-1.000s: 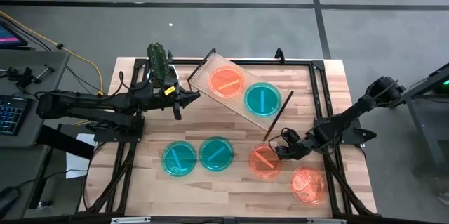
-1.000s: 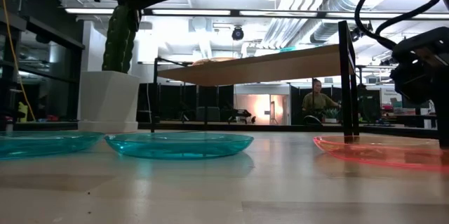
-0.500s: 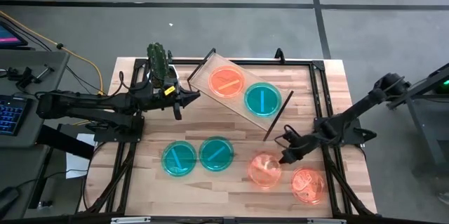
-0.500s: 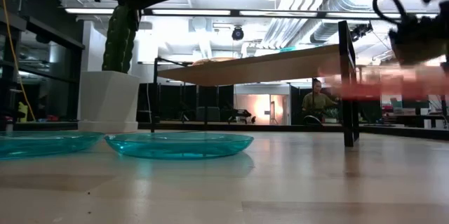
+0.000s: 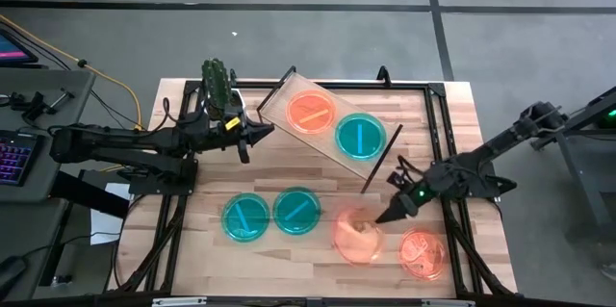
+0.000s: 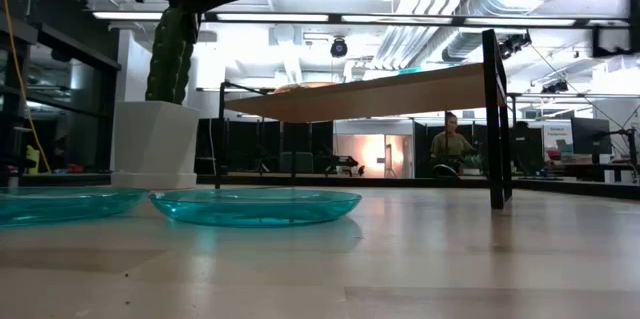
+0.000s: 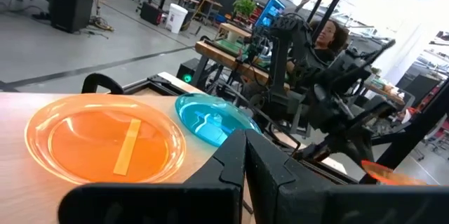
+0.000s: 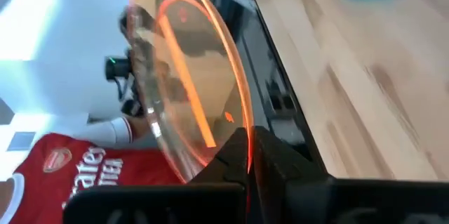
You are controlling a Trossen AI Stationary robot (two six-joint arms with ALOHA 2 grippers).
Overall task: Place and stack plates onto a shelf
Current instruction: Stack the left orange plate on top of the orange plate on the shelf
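My right gripper point(image 5: 391, 217) is shut on one orange-red plate point(image 5: 356, 237), held above the near right part of the table. A second orange-red plate point(image 5: 423, 254) lies flat near the right corner. Two teal plates point(image 5: 245, 217) point(image 5: 296, 211) rest flat at the near middle, and the low view shows them too point(image 6: 255, 205). The shelf point(image 5: 332, 126) stands slanted at the far middle on black wire legs, carrying one orange-red plate point(image 5: 311, 111) and one teal plate point(image 5: 360, 137). My left gripper point(image 5: 252, 135) hangs shut left of the shelf, touching nothing. My right gripper pinches the orange-red plate by its rim point(image 8: 245, 155) between the two fingers. The fingers come at it slanting down from the table's right side. The plate is lifted clear of the table and tipped steeply, its face point(image 8: 186, 76) turned sideways.
A cactus in a white pot point(image 5: 218, 84) stands at the far left corner, beside my left arm. Black frame rails point(image 5: 438, 115) run along the table's edges. A person in a red shirt point(image 8: 70, 168) shows beyond the table. Bare wood lies between the shelf and the teal plates.
My right gripper has risen with the orange-red plate, which lay flat on the table a second ago. The plate now hangs clear of the table, tipped steeply, and has left the low view upward. The left arm has kept still.
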